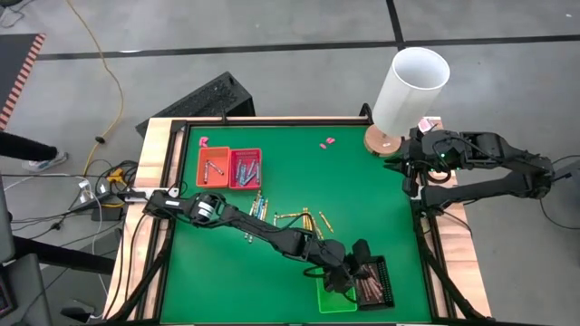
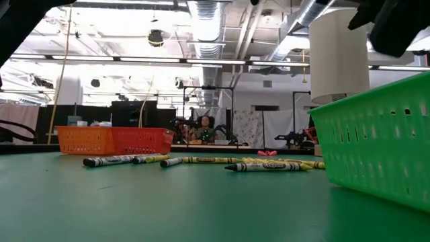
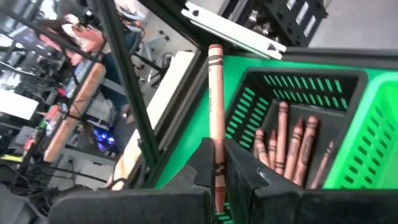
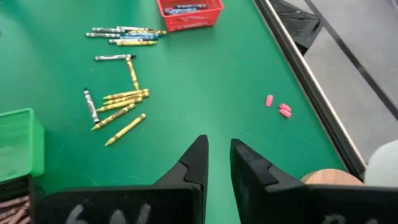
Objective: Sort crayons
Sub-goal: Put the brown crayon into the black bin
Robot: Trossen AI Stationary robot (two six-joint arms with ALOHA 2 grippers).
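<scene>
left gripper point(image 3: 214, 171) was clamped on a brown crayon point(image 3: 215, 112) over the black tray point(image 3: 298, 84) of brown ones, drop-off step; next prob needs lowering in, then release. right gripper point(image 4: 217, 162) idled part-open, empty, w/ loose crayons point(image 4: 118, 102) mid-mat

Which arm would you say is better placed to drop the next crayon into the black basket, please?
Left: its end effector grips a brown crayon above the black basket holding brown crayons. The right end effector waits far off.
</scene>
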